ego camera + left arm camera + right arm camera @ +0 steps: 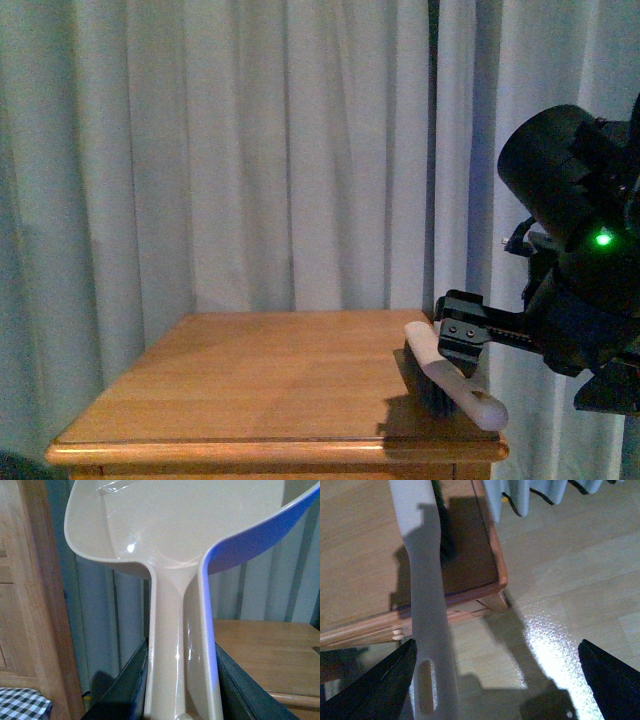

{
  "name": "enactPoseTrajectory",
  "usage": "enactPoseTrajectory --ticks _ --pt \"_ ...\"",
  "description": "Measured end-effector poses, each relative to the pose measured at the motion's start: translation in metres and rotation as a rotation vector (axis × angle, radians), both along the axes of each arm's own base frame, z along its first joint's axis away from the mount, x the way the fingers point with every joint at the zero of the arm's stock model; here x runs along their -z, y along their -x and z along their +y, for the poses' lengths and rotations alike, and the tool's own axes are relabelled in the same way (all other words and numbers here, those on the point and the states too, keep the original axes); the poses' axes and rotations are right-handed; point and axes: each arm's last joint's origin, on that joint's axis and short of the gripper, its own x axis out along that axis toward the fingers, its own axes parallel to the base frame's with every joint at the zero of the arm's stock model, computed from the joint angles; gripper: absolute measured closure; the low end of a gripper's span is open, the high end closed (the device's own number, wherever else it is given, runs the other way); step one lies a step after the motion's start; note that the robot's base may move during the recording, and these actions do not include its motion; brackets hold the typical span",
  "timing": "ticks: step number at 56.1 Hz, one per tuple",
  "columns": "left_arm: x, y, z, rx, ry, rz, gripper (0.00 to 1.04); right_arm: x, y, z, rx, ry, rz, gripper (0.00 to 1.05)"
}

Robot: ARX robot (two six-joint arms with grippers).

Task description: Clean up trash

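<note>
Right end effector (496,650): the dark fingers are standing spread wide and gripping nothing. The pale long-handled brush with dark bristles (426,605) is lying just beside one finger, unpinched. Its bristles are resting on the right front corner of the honey-coloured wooden desk (270,380), and its handle is overhanging the pale plank floor (570,580). Left end effector (181,647): the fingers are pressing together on the stem of the glossy beige plastic dustpan (165,520), holding it pan-up and clear of the desk. Small crumpled white paper trash: it is showing in no view, with none on the visible desk top, so its place cannot be told. Step in hand, as judged: tooling up for sweeping, brush not yet gripped. The next move is calling for closing on the brush handle, then locating the wad before bringing pan and brush together.
</note>
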Motion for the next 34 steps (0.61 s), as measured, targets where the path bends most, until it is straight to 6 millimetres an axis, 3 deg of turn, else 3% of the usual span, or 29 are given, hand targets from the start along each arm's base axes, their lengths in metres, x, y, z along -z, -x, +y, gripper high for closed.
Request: enactPoseTrajectory --ticks 31,34 --pt "0.000 0.000 0.000 0.000 0.000 0.000 0.76 0.024 -0.027 0.028 -0.031 -0.014 0.073 0.07" --pt "0.000 0.000 0.000 0.000 0.000 0.000 0.76 0.025 -0.028 0.030 -0.032 -0.016 0.077 0.13"
